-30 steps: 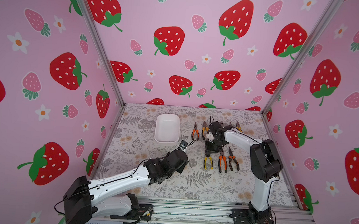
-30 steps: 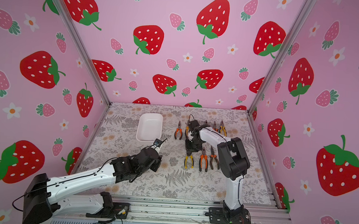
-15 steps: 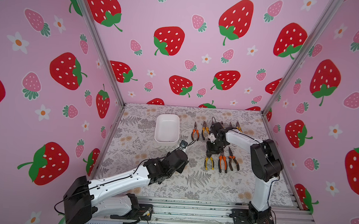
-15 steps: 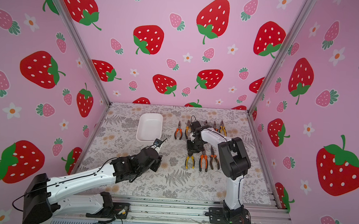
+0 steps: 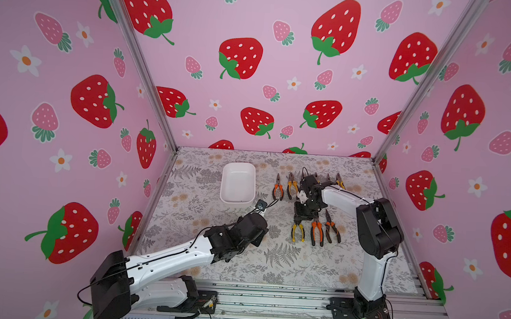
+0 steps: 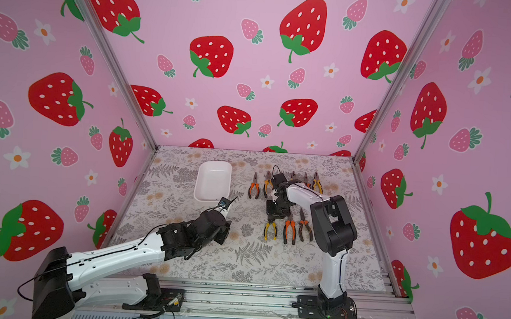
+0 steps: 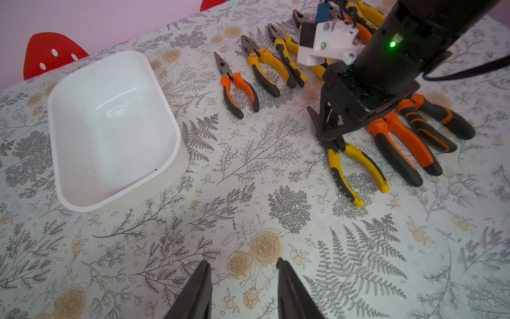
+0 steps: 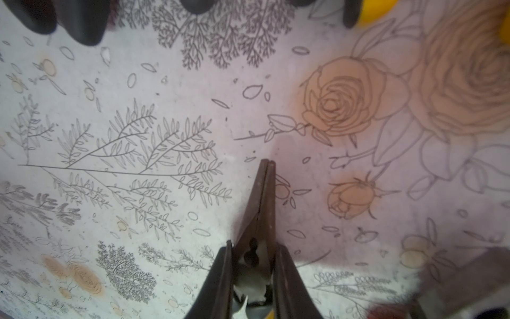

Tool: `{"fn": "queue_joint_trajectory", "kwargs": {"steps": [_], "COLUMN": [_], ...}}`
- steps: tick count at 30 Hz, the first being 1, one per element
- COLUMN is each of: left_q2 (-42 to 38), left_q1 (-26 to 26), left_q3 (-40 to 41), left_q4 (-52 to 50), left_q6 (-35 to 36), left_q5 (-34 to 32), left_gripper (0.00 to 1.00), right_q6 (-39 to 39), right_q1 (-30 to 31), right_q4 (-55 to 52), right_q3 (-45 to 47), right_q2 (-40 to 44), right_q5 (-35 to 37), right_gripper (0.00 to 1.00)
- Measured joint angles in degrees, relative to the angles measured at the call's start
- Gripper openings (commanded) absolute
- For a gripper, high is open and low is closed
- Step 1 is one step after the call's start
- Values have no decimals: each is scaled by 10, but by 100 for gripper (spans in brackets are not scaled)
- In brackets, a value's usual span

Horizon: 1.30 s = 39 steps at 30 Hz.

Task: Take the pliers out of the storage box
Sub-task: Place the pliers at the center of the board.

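The right hand (image 5: 299,220) is holding still, low at the near row. It is closed on the dark metal head of a pair of yellow-and-black-handled pliers (image 5: 298,231). The right wrist view shows the tapered nose sticking out from between the two fingers. In the left wrist view, the handles of this pair (image 7: 340,176) lie flat on the floral-printed worktop (image 5: 272,258), just beside two orange-and-black-handled pliers (image 5: 316,234) at the left end of that row.

The left arm has not moved. The left hand (image 7: 242,265) hovers low over bare worktop with its fingers apart and nothing between them, well apart from every tool.

The shallow white plastic storage box (image 5: 236,202) sits at the far left of the worktop. The left wrist view looks straight into it and shows only a clean white floor. The remaining pliers form a far row (image 5: 277,187) to its right, though the right arm hides part of that row, so I cannot confirm a full count.

My reading is that this pair is the last one out and is now set down. What remains is for the right hand to let go and lift clear without dragging the pliers against their neighbour.
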State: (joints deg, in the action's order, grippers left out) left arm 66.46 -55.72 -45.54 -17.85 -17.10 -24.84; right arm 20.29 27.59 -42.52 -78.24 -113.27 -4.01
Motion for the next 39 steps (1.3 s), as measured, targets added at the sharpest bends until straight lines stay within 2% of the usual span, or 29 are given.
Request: {"fn": "queue_joint_trajectory", "kwargs": {"steps": [20,29,39], "left_q2": [0,0,-1], "left_q1": [0,1,1], "left_q3": [0,0,0], "left_q4": [0,0,0], "left_q6": [-4,-7,-7], "left_q5": [0,0,0], "left_gripper": [41,41,41], "right_q6": [-11,-14,-12], "right_q1": [0,0,0], "right_q4": [4,7,23], "right_q3": [0,4,30], "right_q2": [3,4,22], "right_q5": [40,41,42], "right_gripper": [40,26,26]}}
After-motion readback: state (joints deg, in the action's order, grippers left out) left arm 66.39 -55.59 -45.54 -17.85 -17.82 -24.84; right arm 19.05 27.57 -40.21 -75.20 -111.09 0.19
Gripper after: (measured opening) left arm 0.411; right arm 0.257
